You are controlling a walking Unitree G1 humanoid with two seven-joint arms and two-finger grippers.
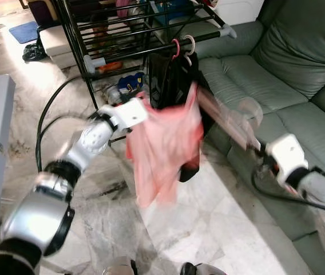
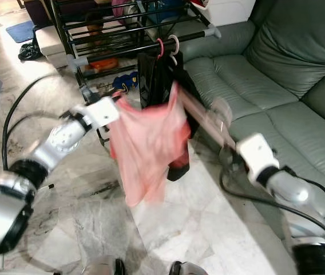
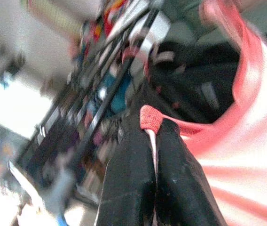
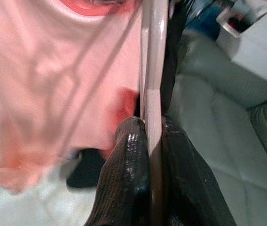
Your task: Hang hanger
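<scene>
1. Hanger [image 1: 231, 123] with a pink garment [image 1: 165, 146] draped on it is held in the air between the two arms in the left eye view, in front of a black drying rack [image 1: 122, 34] and beside a green sofa [image 1: 277, 74]. It is blurred. A dark garment [image 1: 171, 77] hangs from the rack's rail on a pink hook just behind the pink cloth. The left gripper [image 1: 142, 112] meets the pink garment at its upper left edge; the right gripper [image 1: 260, 148] is at the hanger's low right end.
2. Right eye view gives the same scene: the pale hanger bar slants up from the right gripper into the pink cloth, above a marble floor [image 2: 208, 223].
3. Left wrist view: the left gripper's black fingers [image 3: 129, 188] are pressed close together, pinching a pink edge of the garment; the rack is blurred beyond.
4. Right wrist view: the right gripper's fingers [image 4: 129, 179] are clamped on the hanger's pale bar, with pink cloth on one side and the sofa on the other.
</scene>
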